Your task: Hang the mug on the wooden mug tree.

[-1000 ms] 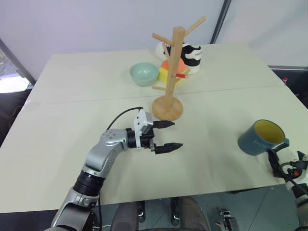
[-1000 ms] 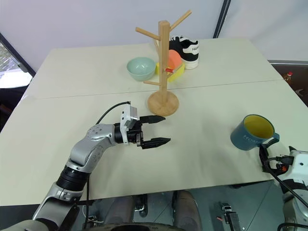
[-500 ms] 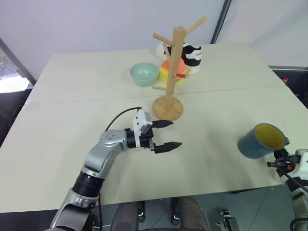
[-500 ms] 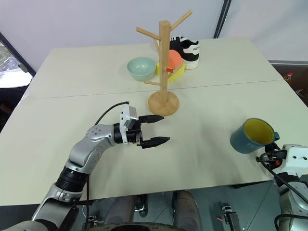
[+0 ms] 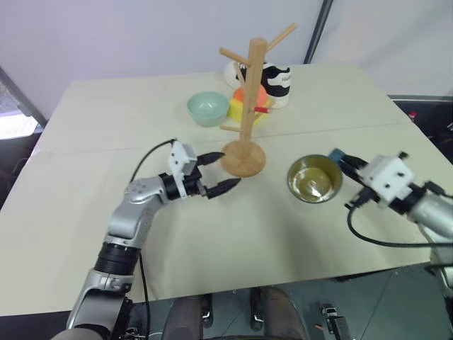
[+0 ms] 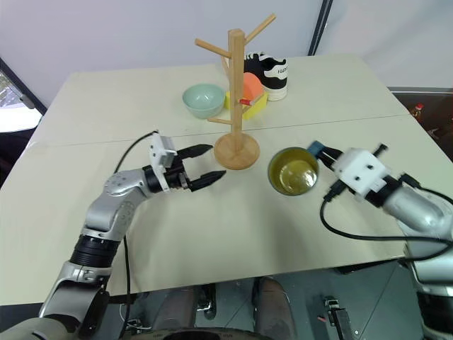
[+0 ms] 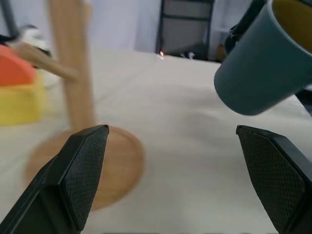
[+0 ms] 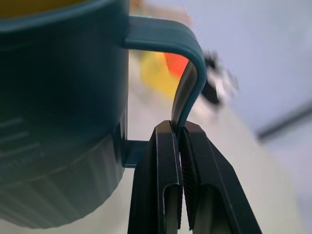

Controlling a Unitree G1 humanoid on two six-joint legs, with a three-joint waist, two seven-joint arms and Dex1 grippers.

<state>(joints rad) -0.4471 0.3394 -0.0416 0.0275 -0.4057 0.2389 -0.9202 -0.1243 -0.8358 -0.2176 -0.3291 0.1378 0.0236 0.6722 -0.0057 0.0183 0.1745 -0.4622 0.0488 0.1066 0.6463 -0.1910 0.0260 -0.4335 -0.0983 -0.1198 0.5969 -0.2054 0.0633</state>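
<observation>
From the head views, you have a pale green bowl (image 5: 209,108), a yellow-and-orange block (image 5: 249,105) and a black-and-white shoe (image 5: 272,79) crowded behind the wooden mug tree (image 5: 247,113), whose round base sits mid-table. Your left gripper (image 5: 216,172) hangs just beside that base, fingers spread apart and empty. The table (image 5: 85,205) is bare from the tree's base to its near and right edges. The mug (image 5: 315,178) is lifted off the tabletop to the right of the tree, tipped so its yellow inside faces the camera, with your right gripper (image 6: 318,152) at its handle.

In the left wrist view, the two black fingers (image 7: 80,170) stand wide, the tree's pole and disc base showing by one of them and the teal-blue mug in the air by the other.

In the right wrist view, the fingers (image 8: 156,190) are clenched on the mug's loop handle, pinching its thin outer band; the dark teal body hangs close alongside.
</observation>
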